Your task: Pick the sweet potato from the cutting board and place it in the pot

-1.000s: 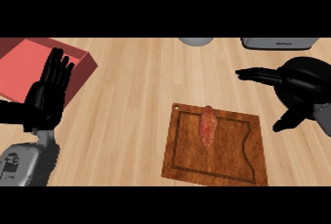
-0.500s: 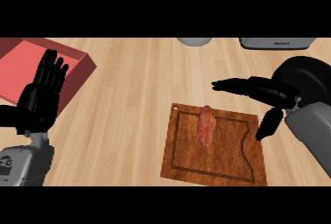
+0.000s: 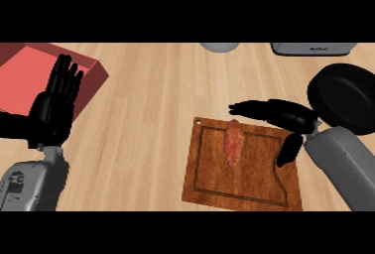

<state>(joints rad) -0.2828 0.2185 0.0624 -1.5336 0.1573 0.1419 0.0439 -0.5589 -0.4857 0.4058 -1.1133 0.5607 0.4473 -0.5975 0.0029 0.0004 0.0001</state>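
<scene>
Sweet potato (image 3: 233,147) lies lengthwise on the board (image 3: 253,188), mid-worktop (image 3: 154,99). Right hand (image 3: 282,116) hovers over the board's upper right, fingers released, near the potato's top end. Pot (image 3: 344,96) at right. Left hand (image 3: 53,106) rests, fingers straight.

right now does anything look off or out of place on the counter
Nothing stands out. The sweet potato lies intact on the cutting board, the pot sits upright beside it, and nothing is spilled.
</scene>
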